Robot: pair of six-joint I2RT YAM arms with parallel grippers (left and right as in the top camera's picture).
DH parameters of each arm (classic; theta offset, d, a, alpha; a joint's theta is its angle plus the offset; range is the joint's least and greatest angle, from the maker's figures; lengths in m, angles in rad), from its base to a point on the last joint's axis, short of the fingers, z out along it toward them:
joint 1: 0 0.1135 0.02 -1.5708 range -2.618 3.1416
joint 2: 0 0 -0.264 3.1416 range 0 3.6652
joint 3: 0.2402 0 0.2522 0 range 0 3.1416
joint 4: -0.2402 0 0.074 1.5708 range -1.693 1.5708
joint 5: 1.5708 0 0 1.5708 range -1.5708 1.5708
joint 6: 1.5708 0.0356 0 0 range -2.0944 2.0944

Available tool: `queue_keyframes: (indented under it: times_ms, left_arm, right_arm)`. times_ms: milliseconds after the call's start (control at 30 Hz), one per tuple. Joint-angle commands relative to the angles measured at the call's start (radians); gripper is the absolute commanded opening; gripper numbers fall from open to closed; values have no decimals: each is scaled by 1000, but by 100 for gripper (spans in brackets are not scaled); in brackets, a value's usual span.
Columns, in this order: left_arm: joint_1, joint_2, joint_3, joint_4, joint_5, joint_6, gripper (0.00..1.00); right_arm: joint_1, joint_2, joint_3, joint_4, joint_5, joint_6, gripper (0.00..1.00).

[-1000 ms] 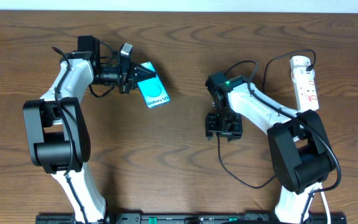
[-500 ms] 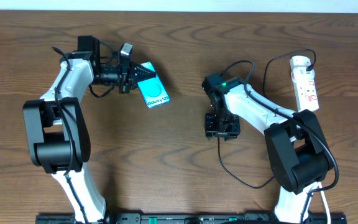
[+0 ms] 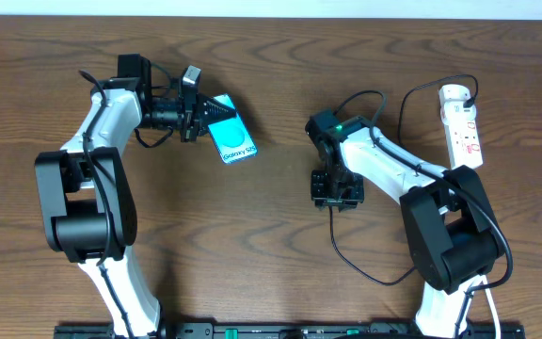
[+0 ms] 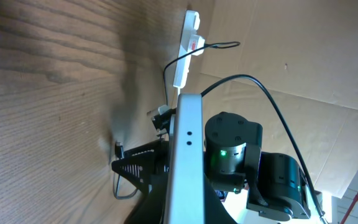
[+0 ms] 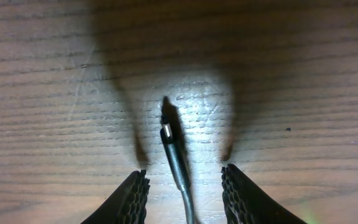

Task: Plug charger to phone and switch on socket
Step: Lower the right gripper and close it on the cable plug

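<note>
The left hand [image 3: 199,114] is clamped on one end of the tilted phone [image 3: 232,140]. The right hand [image 5: 184,177] hangs low over the counter [image 5: 291,74], 2 fingers [image 5: 135,194] apart astride the charger [image 5: 172,152] tip. Its cable looks limp, so pinch the stiff plug body. The socket [image 3: 465,122] lies far right.

Dark wood-grain surface [image 3: 271,282]. The socket [image 3: 463,127] lies flat at the far right. The charger [image 5: 178,165] loops over the right half, its tip flat on the wood near the middle. The phone [image 3: 231,139] is far, left of centre, tilted; can't tell if it touches the surface.
</note>
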Motion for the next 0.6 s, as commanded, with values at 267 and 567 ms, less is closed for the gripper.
queue_keyframes:
  times_ms: [267, 567]
  left_arm:
    - [-1, -6, 0, -7, 40, 24, 7]
    - [-1, -6, 0, -7, 40, 24, 7]
  right_arm:
    - [23, 10, 13, 12, 29, 24, 35]
    - [35, 10, 13, 23, 30, 26, 35]
